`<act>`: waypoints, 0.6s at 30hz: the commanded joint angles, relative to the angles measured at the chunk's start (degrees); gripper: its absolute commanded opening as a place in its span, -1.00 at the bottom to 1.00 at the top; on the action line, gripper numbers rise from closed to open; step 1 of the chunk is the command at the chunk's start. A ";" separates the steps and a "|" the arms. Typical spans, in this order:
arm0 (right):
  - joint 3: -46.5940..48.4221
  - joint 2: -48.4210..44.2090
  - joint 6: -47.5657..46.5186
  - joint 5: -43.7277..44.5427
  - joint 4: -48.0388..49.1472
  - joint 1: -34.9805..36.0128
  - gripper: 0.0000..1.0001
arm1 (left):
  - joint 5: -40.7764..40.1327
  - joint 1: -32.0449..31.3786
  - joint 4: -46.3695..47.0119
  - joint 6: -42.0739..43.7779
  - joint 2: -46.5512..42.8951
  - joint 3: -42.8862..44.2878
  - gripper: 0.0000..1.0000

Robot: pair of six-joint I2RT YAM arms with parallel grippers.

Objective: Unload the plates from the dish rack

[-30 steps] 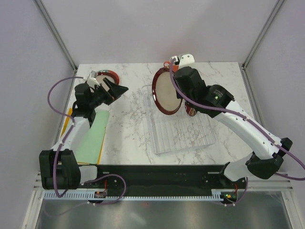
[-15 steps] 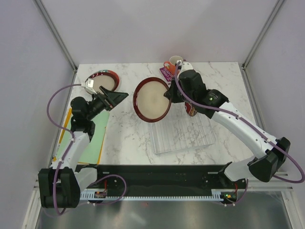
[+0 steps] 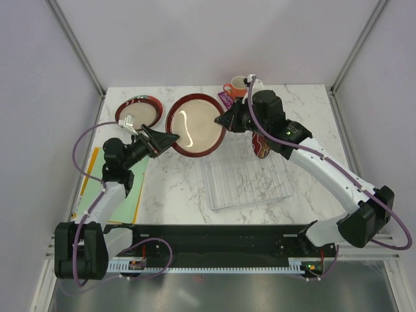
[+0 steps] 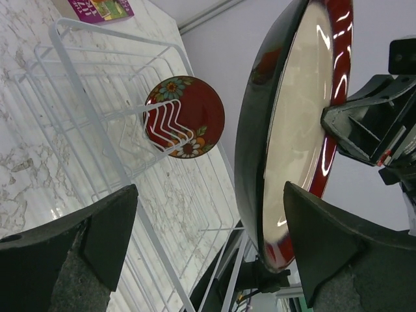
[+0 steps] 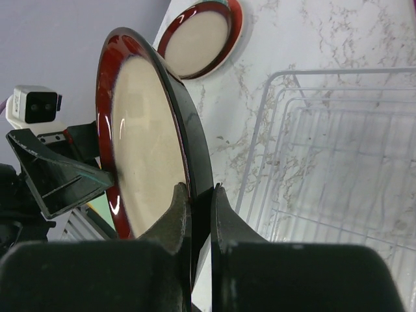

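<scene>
My right gripper (image 3: 229, 121) (image 5: 200, 192) is shut on the rim of a large red-rimmed cream plate (image 3: 195, 125) (image 5: 146, 149), which hangs tilted in the air left of the dish rack (image 3: 247, 174). The left gripper (image 3: 167, 138) (image 4: 209, 192) stands open, and the plate's (image 4: 292, 130) lower left edge sits between its fingers without a grip. A small red floral plate (image 3: 261, 144) (image 4: 185, 117) stands upright in the rack (image 4: 97, 117) (image 5: 338, 149). Another red-rimmed plate (image 3: 138, 112) (image 5: 201, 39) lies flat on the table at the back left.
A green mat (image 3: 122, 188) lies along the table's left side under the left arm. An orange mug (image 3: 235, 86) and a purple card (image 3: 227, 99) (image 4: 97, 8) sit at the back behind the rack. Frame posts rise at the back corners.
My right gripper has carried the large plate leftward from above the rack and tipped it flatter. The left gripper has moved a little toward the front and now straddles the carried plate's edge.
</scene>
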 commanded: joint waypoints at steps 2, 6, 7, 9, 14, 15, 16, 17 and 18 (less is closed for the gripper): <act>-0.61 -0.60 5.82 -6.03 14.94 -0.10 -1.00 | 0.97 -1.05 6.60 -2.96 2.05 0.69 0.97; -2.02 -0.77 7.05 -7.35 16.61 -0.10 -1.00 | 0.71 -1.66 9.68 -3.93 4.15 1.13 0.76; -2.20 -0.86 7.14 -7.52 16.78 -0.10 -1.00 | 0.62 -1.66 10.99 -4.28 4.51 1.22 0.69; -2.99 -1.12 7.31 -7.96 17.05 -0.19 -1.00 | 0.53 -2.01 12.66 -4.54 5.74 1.39 0.40; -4.22 -1.82 7.31 -7.61 17.14 -0.19 -1.00 | 0.44 -2.63 12.93 -4.02 7.94 2.54 -0.66; -4.13 -1.74 7.31 -8.05 17.14 -0.10 -1.00 | 0.35 -2.63 12.93 -3.75 8.03 2.45 -0.83; -4.22 -1.56 7.31 -8.14 17.05 -0.10 -1.00 | 0.09 -2.63 12.93 -3.58 8.29 2.36 -0.95; -4.13 -1.47 7.31 -8.23 16.96 -0.10 -1.00 | 0.09 -2.72 13.02 -3.40 8.64 2.62 -0.95; -4.13 -1.39 7.05 -8.31 16.87 -0.19 -1.00 | 0.52 -2.72 13.11 -2.96 8.99 2.97 -0.95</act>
